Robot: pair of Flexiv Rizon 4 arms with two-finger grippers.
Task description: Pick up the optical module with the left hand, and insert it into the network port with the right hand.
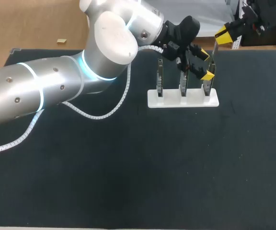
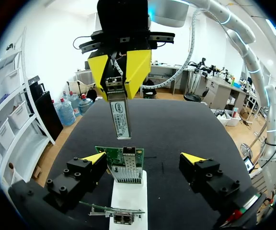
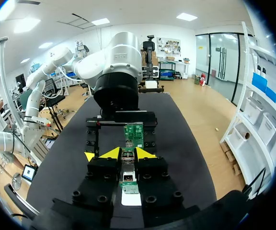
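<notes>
The optical module point(image 2: 120, 115), a slim silver bar with a label, hangs pointing down, with my right gripper point(image 2: 121, 72) shut on its upper end. Right under it stands a green board with the network port point(image 2: 123, 165) on a white stand point(image 2: 128, 196). My left gripper point(image 2: 144, 158) is open, its fingers on either side of that board and touching nothing. In the head view the right gripper point(image 1: 226, 33) holds the module point(image 1: 215, 51) above the stand's right end point(image 1: 214, 101), and the left gripper point(image 1: 205, 64) is beside it. In the right wrist view its own gripper point(image 3: 128, 153) is shut on the module point(image 3: 127, 158).
The white stand point(image 1: 183, 98) carries three upright boards in a row on the black table mat point(image 1: 152, 167). My left arm point(image 1: 56, 86) crosses the left half of the table, with its coiled cable point(image 1: 104, 115) hanging down to the mat.
</notes>
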